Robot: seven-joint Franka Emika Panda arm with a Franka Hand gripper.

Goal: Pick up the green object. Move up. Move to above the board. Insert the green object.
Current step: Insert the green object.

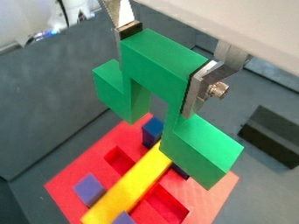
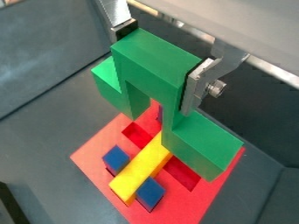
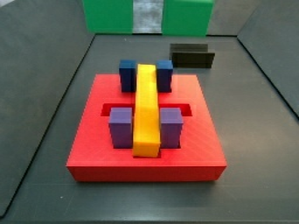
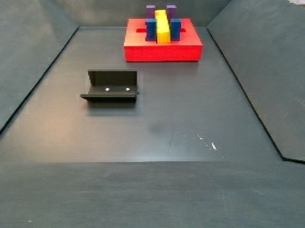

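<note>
My gripper [image 1: 163, 57] is shut on the green object [image 1: 158, 87], its silver fingers clamping the taller middle cube from both sides; both wrist views show this [image 2: 162, 57]. The green object [image 2: 152, 83] hangs in the air above the red board [image 2: 93, 149], its two lower cubes pointing out to the sides. In a side view the lower part of the green object [image 3: 111, 16] shows at the far end, above the board [image 3: 146, 162]. The board carries a long yellow bar [image 3: 146, 105] and purple blocks [image 3: 121, 127]. In another side view the board [image 4: 161, 52] shows, while the gripper is out of view.
The dark fixture [image 4: 111, 86] stands on the grey floor apart from the board, also showing in a side view [image 3: 193, 55] and a wrist view [image 1: 274, 131]. Dark grey walls enclose the floor. Open recessed slots [image 2: 140, 133] lie beside the yellow bar [image 2: 142, 168].
</note>
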